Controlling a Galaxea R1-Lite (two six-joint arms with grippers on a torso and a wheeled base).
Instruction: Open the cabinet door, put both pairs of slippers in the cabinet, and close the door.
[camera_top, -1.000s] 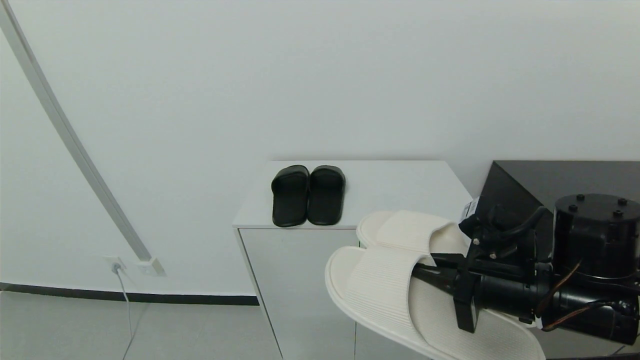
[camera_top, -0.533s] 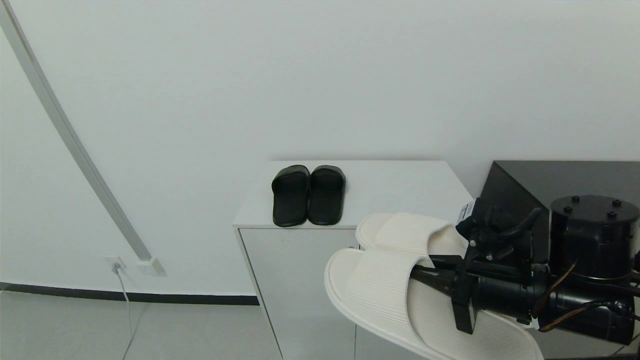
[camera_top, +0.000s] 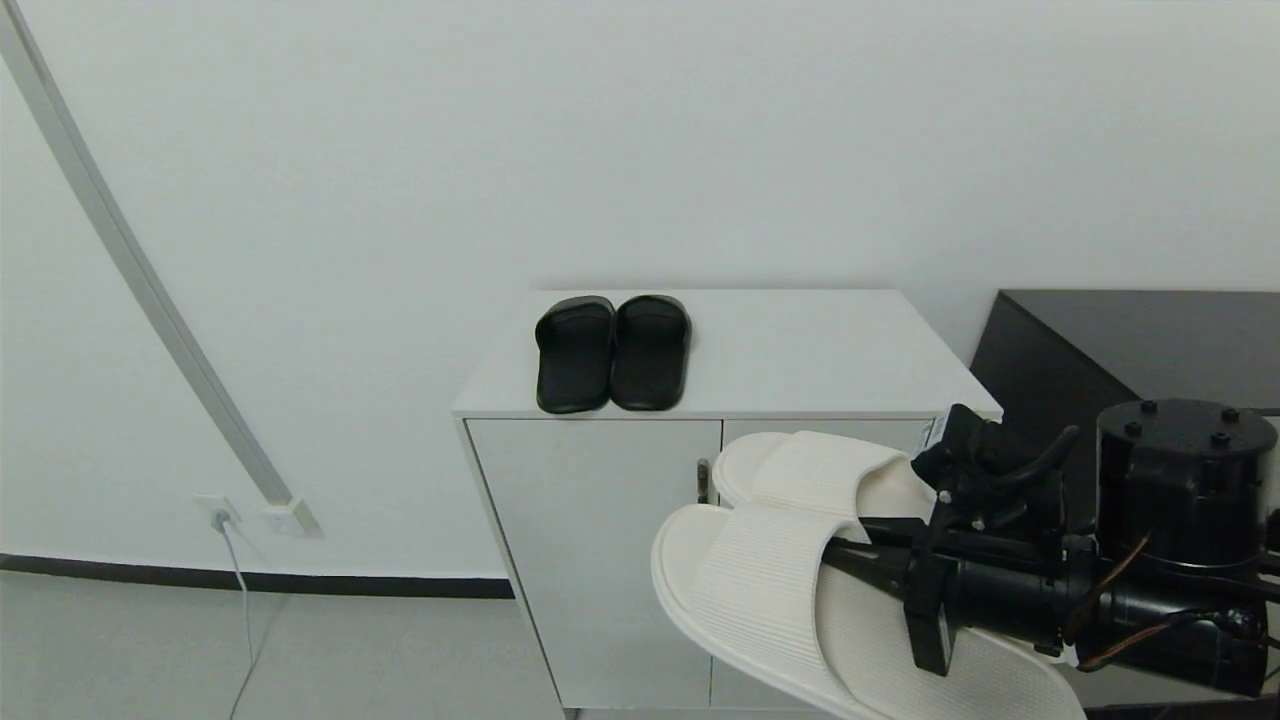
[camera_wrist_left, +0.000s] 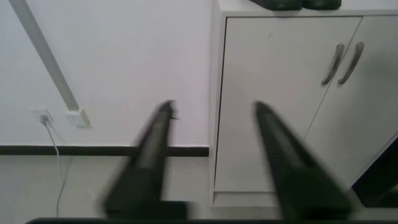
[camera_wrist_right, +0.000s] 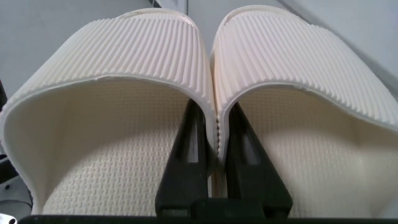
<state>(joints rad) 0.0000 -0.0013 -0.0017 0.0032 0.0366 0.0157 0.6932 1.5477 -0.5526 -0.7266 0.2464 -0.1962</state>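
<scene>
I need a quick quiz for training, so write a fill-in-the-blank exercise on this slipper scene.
The black slippers rest on ___ of the cabinet.
Both its doors are ___.
The right gripper is shut on ___ white slippers at once.
The left gripper is ___, holding nothing.
Missing words: top; closed; two; open.

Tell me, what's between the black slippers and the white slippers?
In the head view, just the bare top of the cabinet, then a shut door with its handle. Nothing else lies between the black slippers and the white slippers.
</scene>
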